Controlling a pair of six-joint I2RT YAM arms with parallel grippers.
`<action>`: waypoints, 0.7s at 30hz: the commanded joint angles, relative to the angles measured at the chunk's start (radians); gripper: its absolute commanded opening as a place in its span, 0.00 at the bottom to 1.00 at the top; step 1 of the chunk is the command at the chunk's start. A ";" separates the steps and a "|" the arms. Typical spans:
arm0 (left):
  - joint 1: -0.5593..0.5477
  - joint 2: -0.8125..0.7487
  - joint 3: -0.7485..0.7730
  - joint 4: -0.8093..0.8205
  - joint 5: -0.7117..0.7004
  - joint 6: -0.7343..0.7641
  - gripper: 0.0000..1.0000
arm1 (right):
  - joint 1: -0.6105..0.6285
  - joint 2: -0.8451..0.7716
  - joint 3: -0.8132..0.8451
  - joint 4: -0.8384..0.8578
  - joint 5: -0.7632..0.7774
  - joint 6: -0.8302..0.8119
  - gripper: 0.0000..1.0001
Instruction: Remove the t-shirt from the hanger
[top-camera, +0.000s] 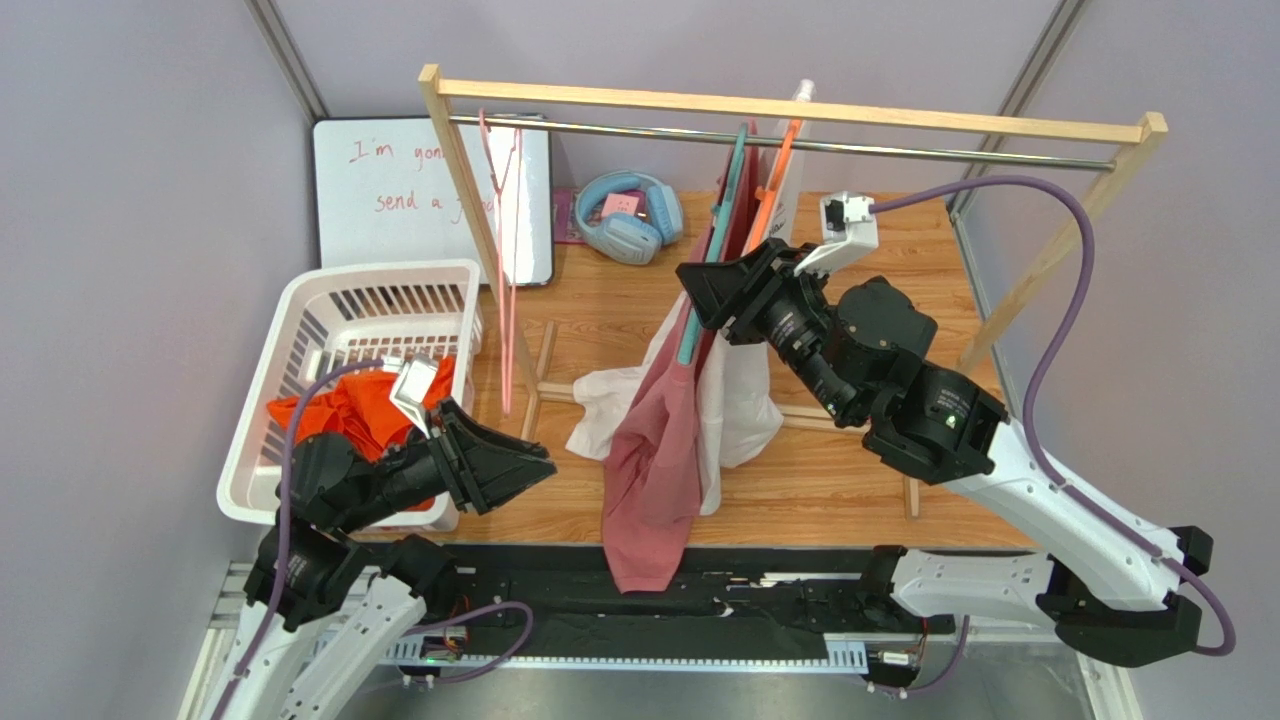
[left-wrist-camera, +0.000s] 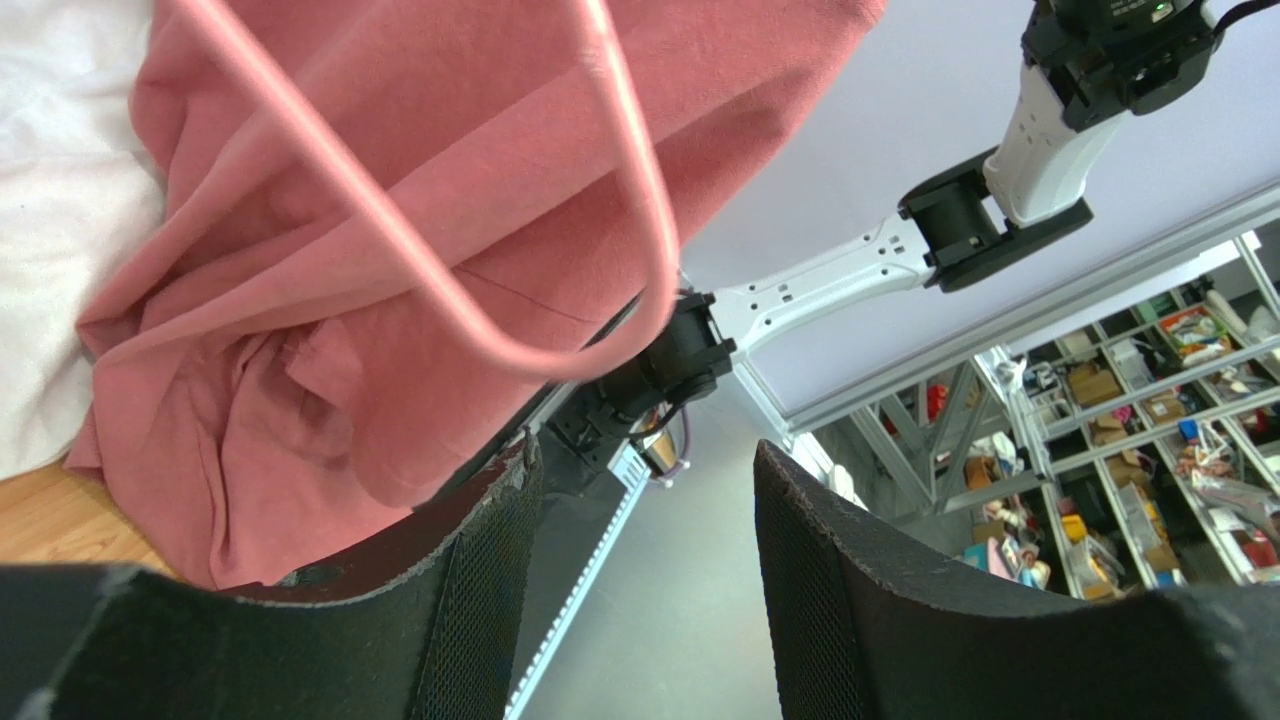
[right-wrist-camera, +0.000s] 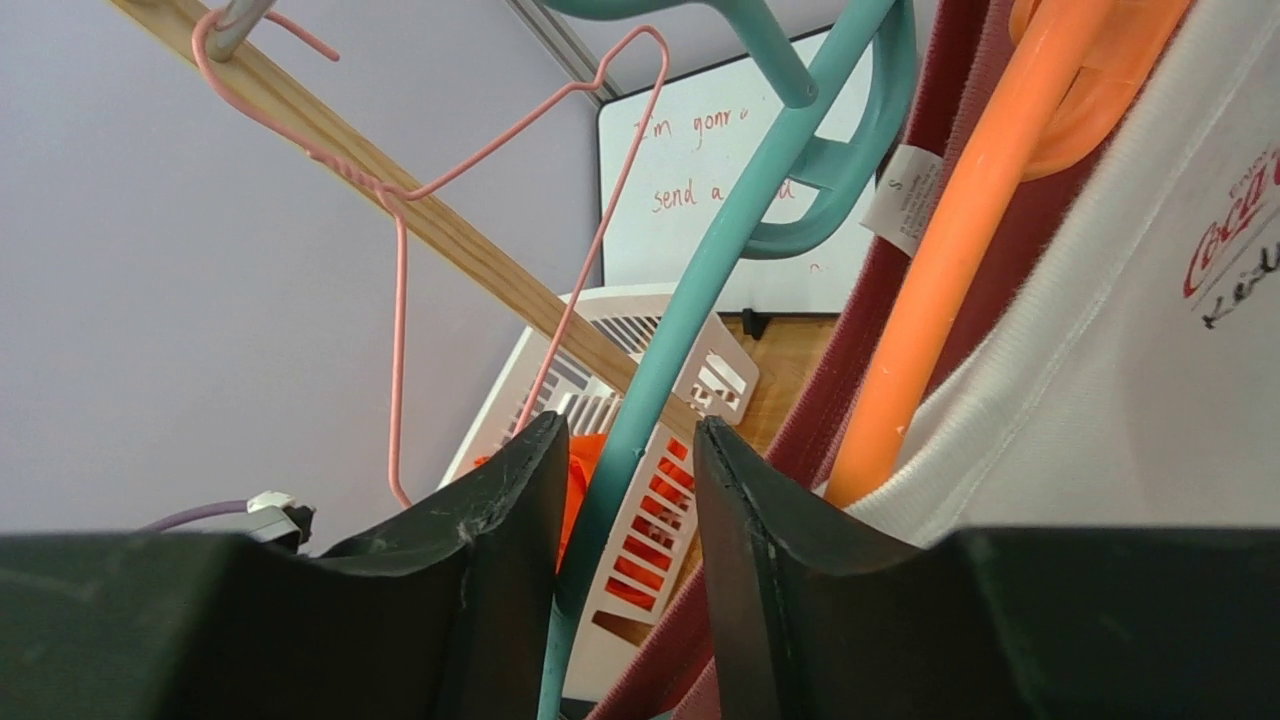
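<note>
A dusty-pink t-shirt (top-camera: 654, 465) hangs on a teal hanger (top-camera: 726, 203) on the rack rod. Its lower part trails over the table's front edge. My right gripper (top-camera: 694, 288) is at the hanger's left arm. In the right wrist view its jaws (right-wrist-camera: 631, 435) stand partly closed around the teal hanger (right-wrist-camera: 706, 285). The bar lies against one finger, with a gap to the other. My left gripper (top-camera: 534, 465) is open and empty, held well above the table beside the basket and left of the shirt. In the left wrist view the open gripper (left-wrist-camera: 643, 465) sits below the pink t-shirt (left-wrist-camera: 346, 300).
A white t-shirt (top-camera: 744, 405) hangs on an orange hanger (top-camera: 774, 180) just right of the teal one. An empty pink wire hanger (top-camera: 504, 255) hangs at the left, close to my left gripper. A white basket (top-camera: 301, 323) holds an orange garment (top-camera: 353, 413). Headphones (top-camera: 628, 215) and a whiteboard (top-camera: 391, 188) stand behind.
</note>
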 joint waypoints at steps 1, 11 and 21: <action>0.002 -0.012 -0.011 0.058 0.017 -0.024 0.59 | -0.015 -0.033 -0.050 0.111 0.004 0.019 0.38; 0.003 -0.013 -0.007 0.049 0.016 -0.014 0.59 | -0.019 -0.055 -0.138 0.259 -0.086 -0.036 0.00; 0.003 -0.016 -0.007 0.032 0.005 -0.004 0.59 | -0.019 -0.085 -0.202 0.399 -0.174 -0.214 0.00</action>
